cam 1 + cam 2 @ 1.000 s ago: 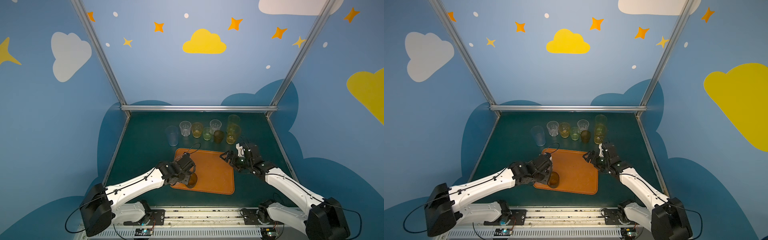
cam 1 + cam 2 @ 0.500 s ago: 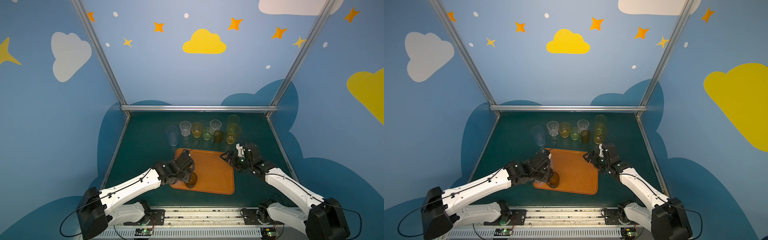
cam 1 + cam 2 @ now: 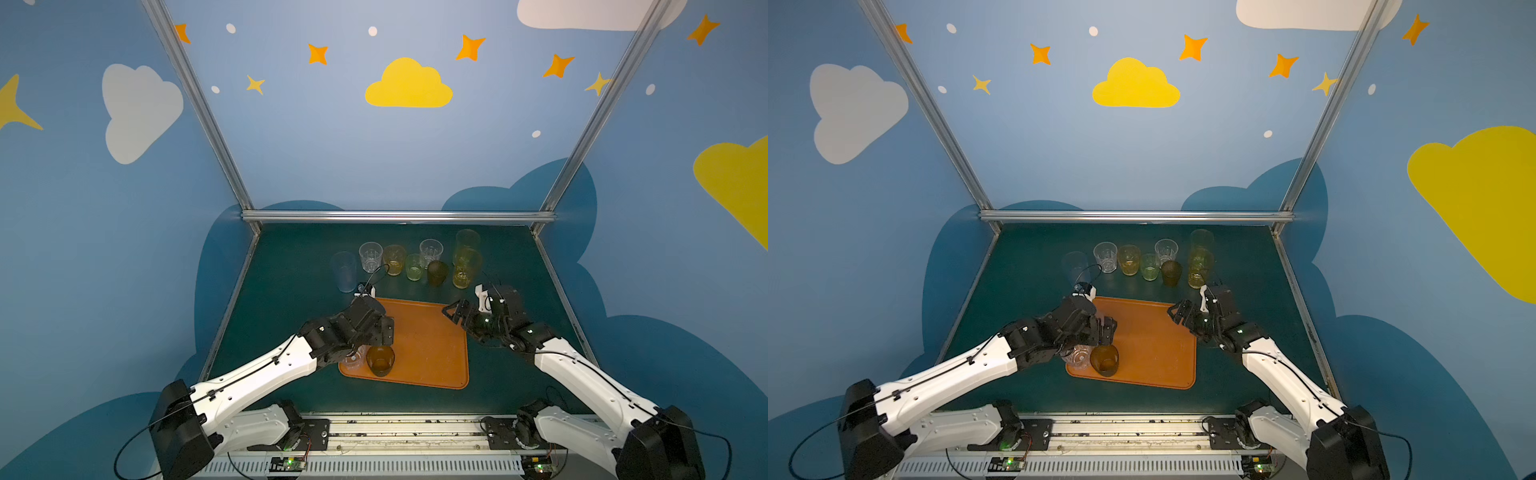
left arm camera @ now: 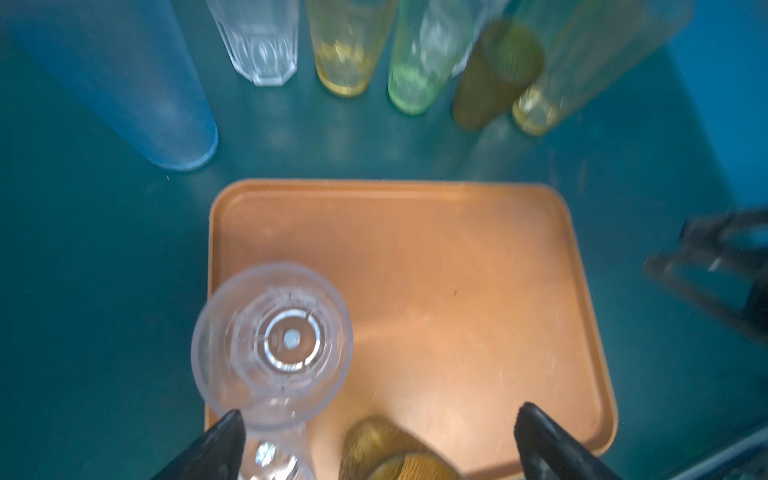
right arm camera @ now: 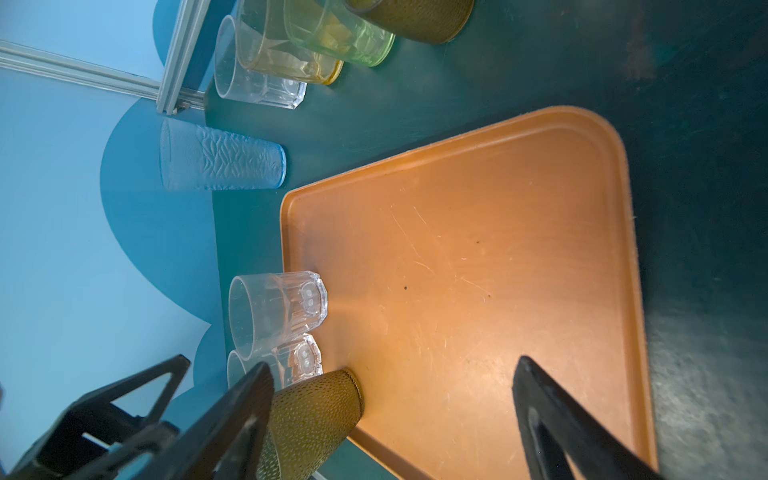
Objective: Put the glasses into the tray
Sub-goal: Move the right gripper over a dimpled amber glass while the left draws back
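The orange tray point(image 3: 428, 345) point(image 3: 1154, 345) lies mid-table. At its near left corner stand a dark brown glass point(image 3: 380, 360) point(image 4: 395, 453) point(image 5: 311, 415) and two clear faceted glasses point(image 4: 272, 340) point(image 5: 274, 316). My left gripper point(image 3: 382, 332) point(image 4: 379, 413) hovers over the brown glass, open, its fingers wide apart and touching nothing. My right gripper point(image 3: 451, 311) point(image 5: 391, 365) is open and empty at the tray's far right corner. Behind the tray stands a row of glasses: frosted bluish point(image 3: 344, 272), clear point(image 3: 370, 257), amber point(image 3: 394, 259), green point(image 3: 414, 267), dark brown point(image 3: 437, 272), tall yellow point(image 3: 466, 268).
The tray's middle and right part point(image 3: 1163, 332) hold nothing. A metal rail point(image 3: 399, 216) runs along the back of the green table, with slanted posts at both sides. The frosted glass stands close to the tray's far left corner.
My left gripper's jaws have opened wide and let go of the dark brown glass, which now stands in the tray beside the clear ones. The right arm has not moved.
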`<act>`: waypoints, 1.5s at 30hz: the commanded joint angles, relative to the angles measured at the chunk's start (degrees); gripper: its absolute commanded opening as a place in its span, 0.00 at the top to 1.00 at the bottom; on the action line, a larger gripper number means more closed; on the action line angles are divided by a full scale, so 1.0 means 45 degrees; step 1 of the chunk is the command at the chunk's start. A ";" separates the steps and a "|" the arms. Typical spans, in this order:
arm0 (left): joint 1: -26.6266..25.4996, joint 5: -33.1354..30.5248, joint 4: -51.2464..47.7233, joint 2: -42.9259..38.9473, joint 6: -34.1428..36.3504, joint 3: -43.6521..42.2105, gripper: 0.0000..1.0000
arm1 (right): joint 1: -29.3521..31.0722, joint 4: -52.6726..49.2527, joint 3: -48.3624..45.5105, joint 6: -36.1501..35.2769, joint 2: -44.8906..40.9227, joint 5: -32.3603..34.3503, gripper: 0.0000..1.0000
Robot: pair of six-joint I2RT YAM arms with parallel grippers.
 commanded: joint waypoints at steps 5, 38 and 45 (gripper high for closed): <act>0.1649 0.0995 0.2419 -0.0003 -0.0305 0.0348 0.00 | 0.0148 0.0625 0.2625 -0.0561 0.2253 -0.0244 0.13; 0.2359 0.2629 0.3330 -0.0510 0.0475 -0.0955 0.00 | 0.0180 -0.5046 1.1702 -0.8101 1.0546 0.2024 0.60; 0.2361 0.2468 0.3399 -0.0598 0.0494 -0.0994 0.00 | 0.0197 -0.5270 1.2078 -0.8333 1.1164 0.2532 0.65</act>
